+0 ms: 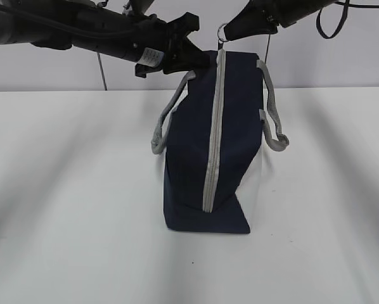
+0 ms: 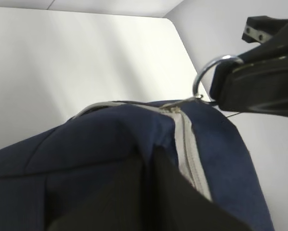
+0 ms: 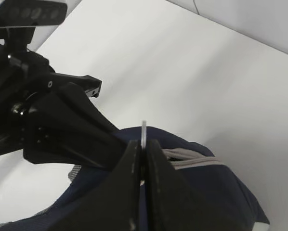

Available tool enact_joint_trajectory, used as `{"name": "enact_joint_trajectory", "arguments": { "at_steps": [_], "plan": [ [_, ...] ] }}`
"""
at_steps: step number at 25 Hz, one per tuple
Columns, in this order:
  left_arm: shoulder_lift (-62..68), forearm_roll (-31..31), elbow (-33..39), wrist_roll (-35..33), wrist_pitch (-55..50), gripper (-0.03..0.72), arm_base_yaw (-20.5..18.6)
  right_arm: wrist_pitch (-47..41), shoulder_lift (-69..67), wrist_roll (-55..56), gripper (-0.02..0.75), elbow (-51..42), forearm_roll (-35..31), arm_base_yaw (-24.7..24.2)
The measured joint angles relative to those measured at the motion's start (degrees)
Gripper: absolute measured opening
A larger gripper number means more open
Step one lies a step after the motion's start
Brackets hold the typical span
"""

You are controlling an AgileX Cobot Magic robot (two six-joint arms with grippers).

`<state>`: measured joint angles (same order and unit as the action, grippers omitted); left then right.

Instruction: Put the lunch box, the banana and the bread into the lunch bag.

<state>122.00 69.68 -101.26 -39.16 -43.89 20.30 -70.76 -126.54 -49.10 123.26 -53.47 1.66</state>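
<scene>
at the far end of the navy-blue fabric lunch bag (image 1: pixel 208 152), the metal ring pull (image 3: pixel 143 131) is pinched by the right claw (image 3: pixel 143 159); fabric is gripped by the left claw (image 1: pixel 188 45), so a steady pull along the grey zipper (image 1: pixel 213 126) seems best.

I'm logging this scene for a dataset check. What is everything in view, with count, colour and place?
Navy-blue fabric lunch bag: one, navy with a grey zipper, standing mid-table, zipped shut.
Grey zipper: one, running along the bag's top toward the camera.
Silver ring pull: one, at the zipper's far end.
Grey strap handles: two, one hanging on each side of the bag.
White table: one, under the bag.
Left gripper: one, black, closed on the bag's far top edge.
Right gripper: one, black, pinching the ring pull.
</scene>
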Motion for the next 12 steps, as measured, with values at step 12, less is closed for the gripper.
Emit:
{"name": "enact_joint_trajectory", "arguments": {
  "at_steps": [12],
  "plan": [
    [0.0,0.0,-0.2,-1.3,-2.1,0.007,0.1,3.9,-2.9,0.2,-0.016,0.0,-1.3,0.0]
  ]
}}
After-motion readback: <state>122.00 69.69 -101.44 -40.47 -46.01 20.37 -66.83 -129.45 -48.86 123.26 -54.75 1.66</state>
